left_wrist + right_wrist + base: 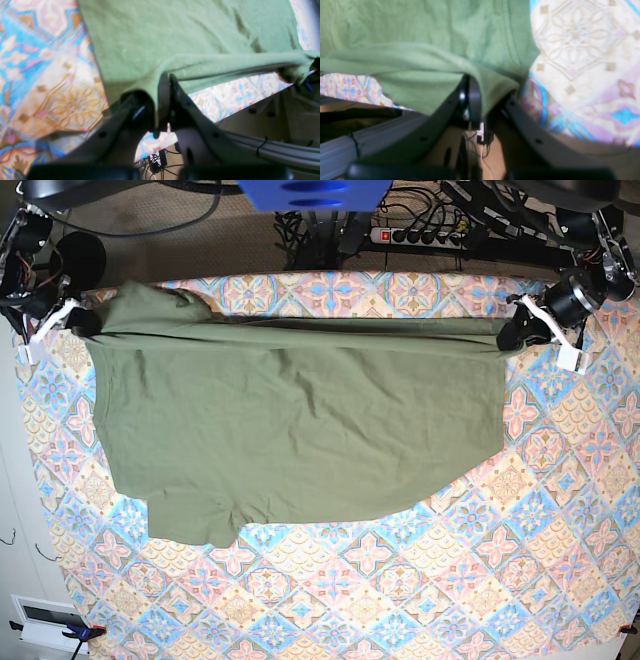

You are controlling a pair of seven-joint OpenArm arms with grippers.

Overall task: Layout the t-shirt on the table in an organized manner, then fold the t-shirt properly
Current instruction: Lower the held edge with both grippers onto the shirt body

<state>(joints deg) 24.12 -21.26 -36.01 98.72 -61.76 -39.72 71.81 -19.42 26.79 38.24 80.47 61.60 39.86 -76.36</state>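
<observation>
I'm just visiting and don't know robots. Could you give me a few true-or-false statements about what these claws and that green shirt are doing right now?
1. Both claws are pinching the t-shirt. True: the left claw and the right claw are each shut on an edge of it.
2. The shirt is folded into a neat small square. False: it lies spread wide with one side held up off the table.
3. The claws grip the shirt at opposite ends of one edge. True.
4. The shirt is red. False: it is olive green.
5. The cloth on the table is plain white. False: it has blue, pink and cream tile patterns.
</observation>
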